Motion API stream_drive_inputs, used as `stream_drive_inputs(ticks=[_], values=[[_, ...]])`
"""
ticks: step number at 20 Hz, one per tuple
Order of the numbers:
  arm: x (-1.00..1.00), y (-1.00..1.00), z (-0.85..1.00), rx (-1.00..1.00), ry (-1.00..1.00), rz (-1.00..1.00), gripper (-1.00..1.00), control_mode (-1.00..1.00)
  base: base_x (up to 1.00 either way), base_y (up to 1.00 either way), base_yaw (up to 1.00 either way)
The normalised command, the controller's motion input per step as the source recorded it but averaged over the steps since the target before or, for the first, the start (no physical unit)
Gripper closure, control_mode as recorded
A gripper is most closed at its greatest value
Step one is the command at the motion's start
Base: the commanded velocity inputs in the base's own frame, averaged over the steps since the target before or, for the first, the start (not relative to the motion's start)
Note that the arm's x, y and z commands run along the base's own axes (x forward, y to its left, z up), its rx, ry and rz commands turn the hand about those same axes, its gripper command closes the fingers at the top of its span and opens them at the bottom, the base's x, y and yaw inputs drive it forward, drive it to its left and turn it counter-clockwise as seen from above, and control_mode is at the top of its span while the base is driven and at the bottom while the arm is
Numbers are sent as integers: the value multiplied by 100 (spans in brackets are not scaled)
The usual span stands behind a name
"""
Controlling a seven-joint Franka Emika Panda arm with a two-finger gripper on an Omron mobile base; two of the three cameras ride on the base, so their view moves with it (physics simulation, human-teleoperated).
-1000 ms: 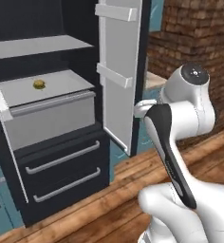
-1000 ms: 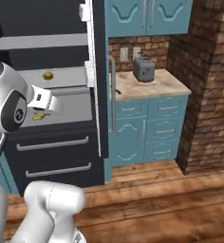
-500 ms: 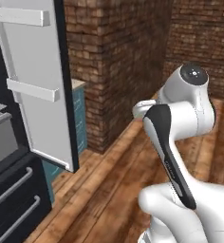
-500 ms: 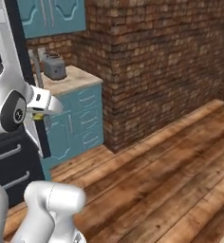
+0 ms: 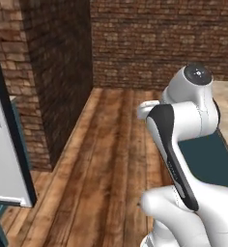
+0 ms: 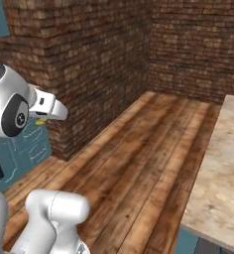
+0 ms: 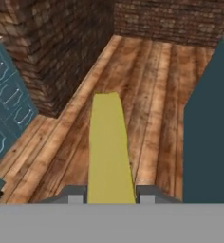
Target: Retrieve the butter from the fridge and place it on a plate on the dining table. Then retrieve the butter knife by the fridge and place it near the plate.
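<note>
While the view swung off the fridge (image 5: 9, 159) — gripper (image 7: 109, 195) pinching the butter (image 7: 109, 147).

You see the small yellow-olive rectangular stick of butter (image 7: 109, 147) clamped between the two fingertips of the pincer (image 7: 110, 195), jutting forward from them over the wooden plank floor (image 7: 147, 85). To its right stands the teal base of the beige-brown marbled stone tabletop (image 6: 220, 163); to its left, the teal cabinet fronts (image 7: 7, 111) against the red-brown brick wall (image 7: 52, 42). The white inner face of the fridge door (image 5: 5, 164) sits at the left edge of the left base view.
</note>
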Motion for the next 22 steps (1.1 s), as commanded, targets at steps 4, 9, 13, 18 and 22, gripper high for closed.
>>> stream_drive_inputs(ticks=[4,9,13,18,22], values=[[0,0,0,0,0,0,100,100,0,0,-44],[0,0,0,0,0,0,100,100,0,0,-33],[0,0,0,0,0,0,100,100,15,0,-18],[0,0,0,0,0,0,100,100,42,0,-12],[0,0,0,0,0,0,100,100,48,4,-10]])
